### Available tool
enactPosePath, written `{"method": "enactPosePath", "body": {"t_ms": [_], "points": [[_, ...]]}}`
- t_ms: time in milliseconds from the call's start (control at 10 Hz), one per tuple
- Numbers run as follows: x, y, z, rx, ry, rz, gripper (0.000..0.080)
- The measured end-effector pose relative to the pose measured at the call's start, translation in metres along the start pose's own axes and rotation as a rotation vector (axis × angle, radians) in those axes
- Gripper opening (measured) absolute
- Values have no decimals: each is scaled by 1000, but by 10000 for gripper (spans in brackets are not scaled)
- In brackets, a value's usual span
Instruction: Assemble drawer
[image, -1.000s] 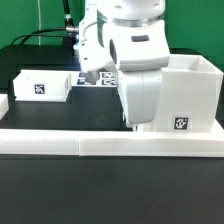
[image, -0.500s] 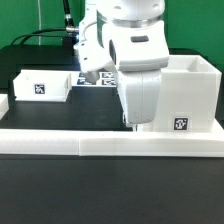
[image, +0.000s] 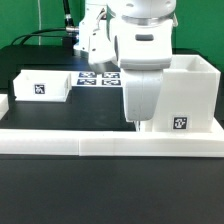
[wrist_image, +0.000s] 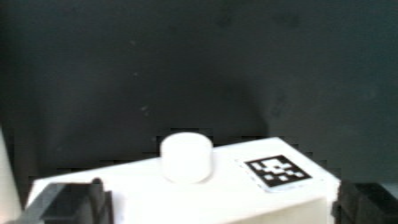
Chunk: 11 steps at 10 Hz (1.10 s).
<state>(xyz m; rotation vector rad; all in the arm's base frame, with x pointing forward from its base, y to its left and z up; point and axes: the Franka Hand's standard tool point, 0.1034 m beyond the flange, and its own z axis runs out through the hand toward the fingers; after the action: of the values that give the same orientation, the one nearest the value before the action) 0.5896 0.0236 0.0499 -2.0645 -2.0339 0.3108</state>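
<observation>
**Gripper spread over a knobbed drawer tray**

Exterior view, front to back:
- Dark table (image: 100, 190) nearest the camera, then the long low border rail (image: 60, 143) across the whole width.
- Just behind the rail, on the exterior view's right, stands the large open-topped casing (image: 190, 95), upright, with a tag low on its front face.
- The arm (image: 140, 70) comes down just beside the casing's left wall. Its wrist hides the fingertips and whatever lies under them.
- On the exterior view's left is a tray box (image: 42, 86) with a tag on its front, well apart from the arm.
- The marker board (image: 92, 78) lies flat behind, partly covered by the arm.

Wrist view:
- Gripper (wrist_image: 222, 205) is spread wide, with its dark fingers (wrist_image: 71, 205) at opposite edges of the picture.
- A knobbed tray box (wrist_image: 178, 200) lies between and under them, with its rounded knob (wrist_image: 187, 158) about midway and a square tag (wrist_image: 276, 171) beside the knob.
- Cannot tell whether the fingers touch the box.
- Cannot tell whether this box is the one seen on the left in the exterior view.
</observation>
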Motion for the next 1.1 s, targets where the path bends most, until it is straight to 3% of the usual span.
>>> {"method": "enactPosePath", "body": {"t_ms": [400, 900, 1100], "points": [[0, -1, 2, 9, 0, 0, 648], [10, -3, 13, 114, -1, 18, 648], [13, -5, 7, 153, -14, 41, 648]]}}
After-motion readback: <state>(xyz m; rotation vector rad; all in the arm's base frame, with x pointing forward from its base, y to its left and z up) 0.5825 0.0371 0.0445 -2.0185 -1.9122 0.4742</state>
